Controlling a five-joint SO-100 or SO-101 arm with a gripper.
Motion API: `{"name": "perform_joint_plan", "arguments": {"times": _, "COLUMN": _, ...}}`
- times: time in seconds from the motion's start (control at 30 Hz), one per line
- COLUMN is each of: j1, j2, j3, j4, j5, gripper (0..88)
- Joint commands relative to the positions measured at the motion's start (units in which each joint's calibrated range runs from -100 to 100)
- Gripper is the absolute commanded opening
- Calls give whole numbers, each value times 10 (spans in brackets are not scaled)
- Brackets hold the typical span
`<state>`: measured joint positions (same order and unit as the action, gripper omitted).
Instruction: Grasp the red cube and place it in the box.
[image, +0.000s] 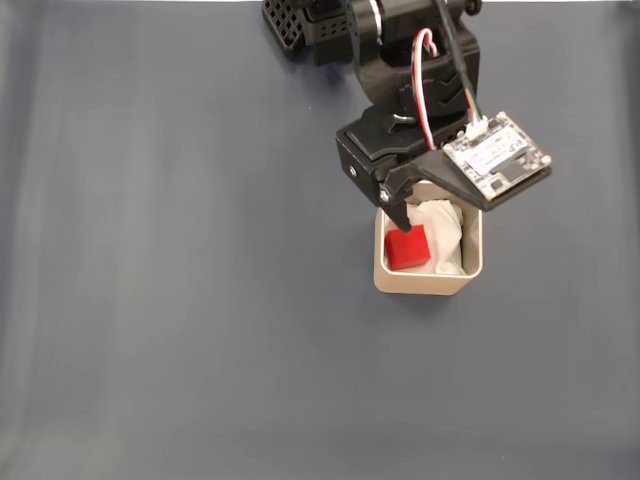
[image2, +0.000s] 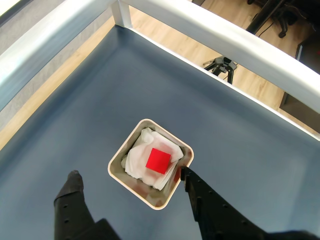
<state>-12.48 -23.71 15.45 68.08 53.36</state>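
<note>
Dark blue-grey matte table cover (image: 160, 300) fills the work area; pale raised rails (image2: 225, 35) edge it in the wrist view, with wooden floor and a small black tripod (image2: 222, 65) beyond.

Landmark: square cream box with rounded corners and thin walls (image: 425, 283), lined with crumpled white paper (image: 440, 222).

Small bright red matte cube (image: 407, 247) lies inside the box on the paper. In the wrist view the cube (image2: 158, 160) sits near the middle of the box (image2: 145, 196), flat face up, apart from both fingers.

Black two-finger gripper (image: 400, 215) hangs over the box's far edge in the fixed view, a small circuit board (image: 497, 158) mounted on it. In the wrist view the gripper (image2: 128, 174) stands spread wide: one fingertip (image2: 74, 176) is outside the box on its left, the other (image2: 186, 173) at the box's right rim. Nothing is held between the jaws.

Judgement: placement looks done; the cube rests released in the box.

Handling, judged: the cube looks light and rigid, plain flat faces, matte so not slippery. The best hold would be on two opposite side faces, jaws square to them. The paper underneath is soft and may let the cube tilt. Thin box walls leave little room for fingers beside it.
</note>
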Motion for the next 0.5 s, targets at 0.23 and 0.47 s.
{"name": "perform_joint_plan", "arguments": {"times": 0.23, "j1": 4, "j2": -9, "j3": -23, "j4": -3, "j5": -5, "gripper": 437}}
{"name": "perform_joint_plan", "arguments": {"times": 0.47, "j1": 6, "j2": -13, "j3": -18, "j4": -12, "j5": -6, "gripper": 392}}
